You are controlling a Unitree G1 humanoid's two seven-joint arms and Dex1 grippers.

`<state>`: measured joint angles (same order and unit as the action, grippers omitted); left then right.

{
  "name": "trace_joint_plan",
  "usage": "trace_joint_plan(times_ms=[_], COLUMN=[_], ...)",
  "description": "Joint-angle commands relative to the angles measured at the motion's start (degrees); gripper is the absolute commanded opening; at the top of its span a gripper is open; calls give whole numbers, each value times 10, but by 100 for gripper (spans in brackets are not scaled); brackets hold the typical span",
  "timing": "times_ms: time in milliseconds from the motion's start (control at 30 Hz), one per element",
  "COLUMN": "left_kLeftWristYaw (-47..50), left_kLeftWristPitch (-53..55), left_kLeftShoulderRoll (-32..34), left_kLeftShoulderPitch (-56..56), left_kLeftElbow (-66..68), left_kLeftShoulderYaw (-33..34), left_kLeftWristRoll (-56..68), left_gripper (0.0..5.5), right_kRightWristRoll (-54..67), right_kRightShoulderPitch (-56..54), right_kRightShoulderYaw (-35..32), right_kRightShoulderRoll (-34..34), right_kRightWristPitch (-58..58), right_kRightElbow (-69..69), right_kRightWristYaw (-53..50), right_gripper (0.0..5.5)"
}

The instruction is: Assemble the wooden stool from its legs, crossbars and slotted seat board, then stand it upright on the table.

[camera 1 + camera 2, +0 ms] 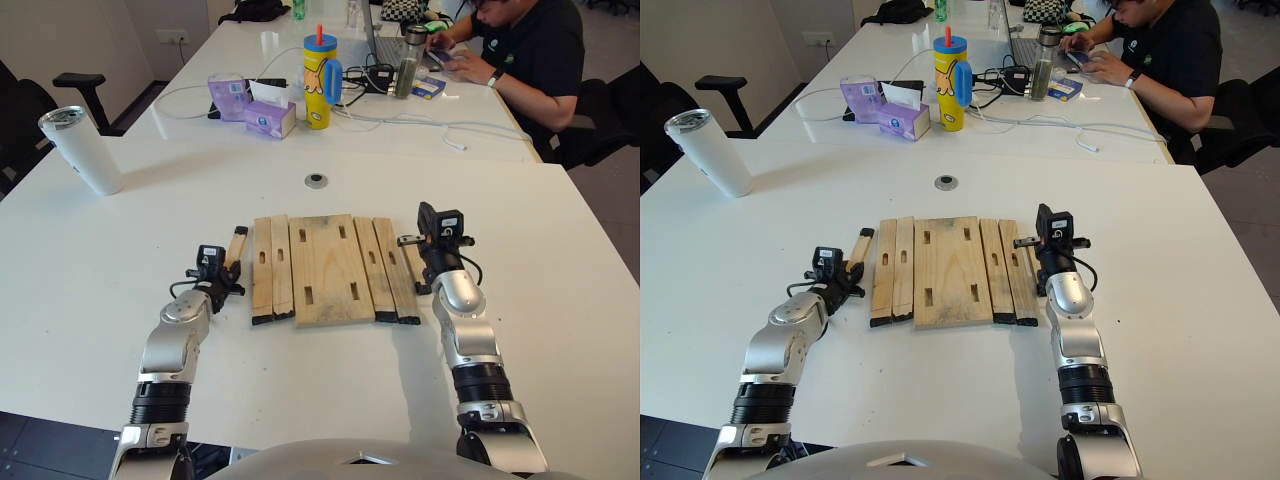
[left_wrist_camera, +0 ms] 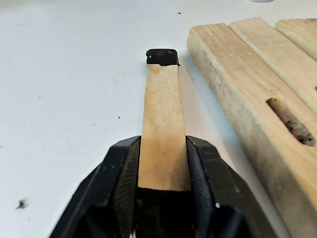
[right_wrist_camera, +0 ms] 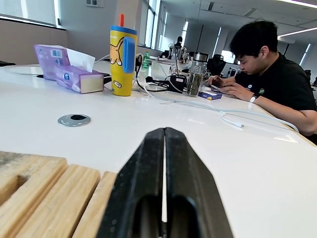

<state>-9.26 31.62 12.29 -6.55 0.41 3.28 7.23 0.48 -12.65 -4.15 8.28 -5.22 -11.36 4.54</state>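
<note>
While left fingers (image 2: pixel 119 183) clamp the outer crossbar (image 2: pixel 162 124), right fingers (image 3: pixel 148 168) sit clenched beside the boards (image 1: pixel 325 270).

Left claw (image 2: pixel 163 145) clamped (right claw (image 3: pixel 164 136) closed)

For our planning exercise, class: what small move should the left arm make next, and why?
Probably lift the crossbar slightly off the table: the left jaws are shut on its end, and it lies flat beside the slotted boards.
</note>
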Motion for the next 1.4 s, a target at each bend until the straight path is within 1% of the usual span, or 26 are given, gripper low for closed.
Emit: trace_joint_plan(times_ms=[33,267,300,400,533,600,700,800,900,967,1067,1167,1400], left_kLeftWristYaw=[-1,4,2,-7,-11,-20,-53,-73,-94,-105,-129,-141,-162], left_kLeftWristPitch=[-17,-149,-161,-185,-194,-198,-207,-214,-216,-213,-212,-210,-209], left_kLeftShoulderRoll=[0,-9,-13,-27,-42,-49,-52,-53,-52,-52,-50,-50,-49], left_kLeftShoulderPitch=[0,-20,-23,-30,-42,-49,-53,-59,-63,-63,-59,-59,-63], left_kLeftElbow=[6,-17,-20,-45,-59,-62,-68,-64,-64,-69,-81,-81,-78], left_kLeftShoulderYaw=[-2,3,5,0,-18,-34,-61,-80,-89,-91,-102,-106,-113], left_kLeftWristRoll=[-7,-17,-12,4,3,1,8,5,15,21,32,37,43], left_gripper=[131,131,131,131,131,131,131,131,131,131,131,131,131], right_kRightWristRoll=[5,53,73,144,143,151,195,268,441,498,575,625,654], right_kRightShoulderPitch=[-15,-41,-47,-70,-78,-80,-93,-102,-118,-123,-130,-133,-129], right_kRightShoulderYaw=[0,2,3,15,46,52,51,11,-73,-93,-120,-131,-124], right_kRightShoulderRoll=[0,-12,-16,-37,-40,-42,-46,-71,-108,-113,-121,-123,-112], right_kRightWristPitch=[5,39,57,162,232,268,333,366,476,512,561,589,602], right_kRightElbow=[-3,24,33,82,123,132,139,148,163,168,164,165,163], right_kRightWristYaw=[5,45,58,90,92,92,118,126,103,94,63,42,31], right_gripper=[0,0,0,0,0,0,0,0,0,0,47,93,199])
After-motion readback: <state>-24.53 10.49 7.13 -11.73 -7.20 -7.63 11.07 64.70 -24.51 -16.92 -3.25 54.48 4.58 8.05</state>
